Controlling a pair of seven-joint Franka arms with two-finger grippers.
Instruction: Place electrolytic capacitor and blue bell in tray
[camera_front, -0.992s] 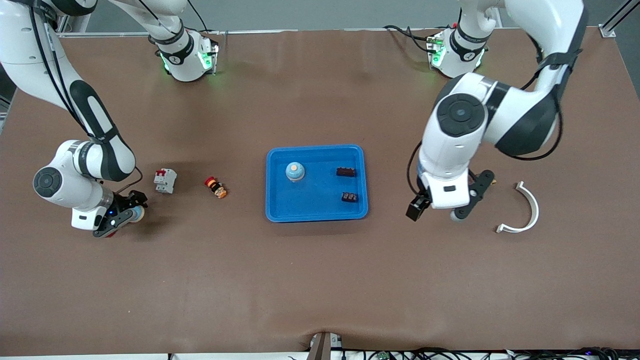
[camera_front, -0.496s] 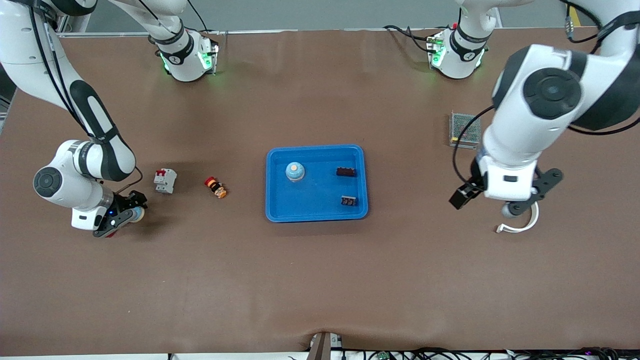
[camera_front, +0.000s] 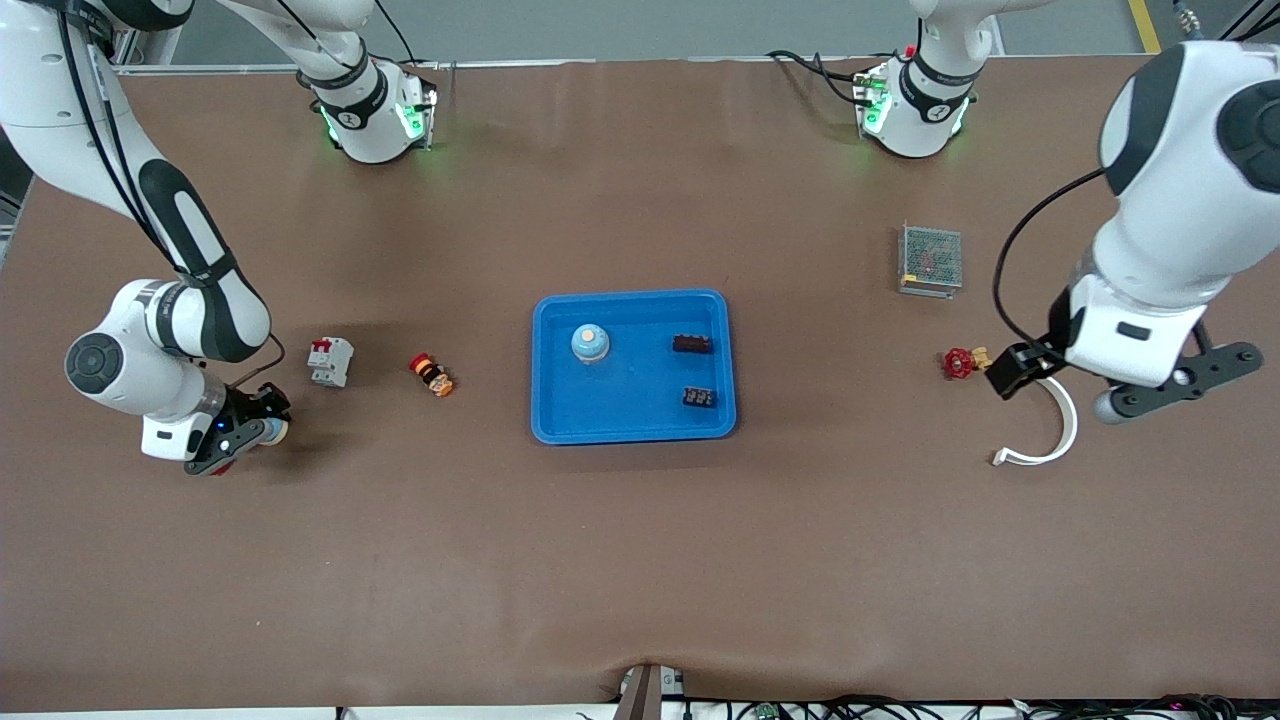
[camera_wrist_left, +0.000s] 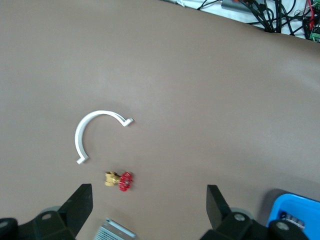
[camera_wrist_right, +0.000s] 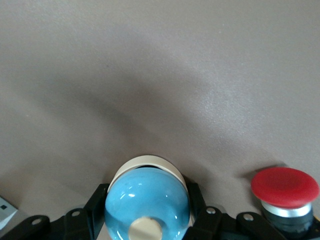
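The right claw (camera_front: 262, 430) is clenched round the blue bell (camera_wrist_right: 147, 202), low at the tabletop (camera_front: 640, 560) toward the right arm's end, at about 8 o'clock from the blue tray (camera_front: 548, 420) in the front view. The grasp appears made. A lift is called for next, then a carry toward 2 o'clock – over the small toy figure (camera_front: 432, 375) – to the tray. The left claw (camera_wrist_left: 148, 210) is held released over the white curved clip (camera_front: 1050, 445), moving. A capacitor cannot be identified.
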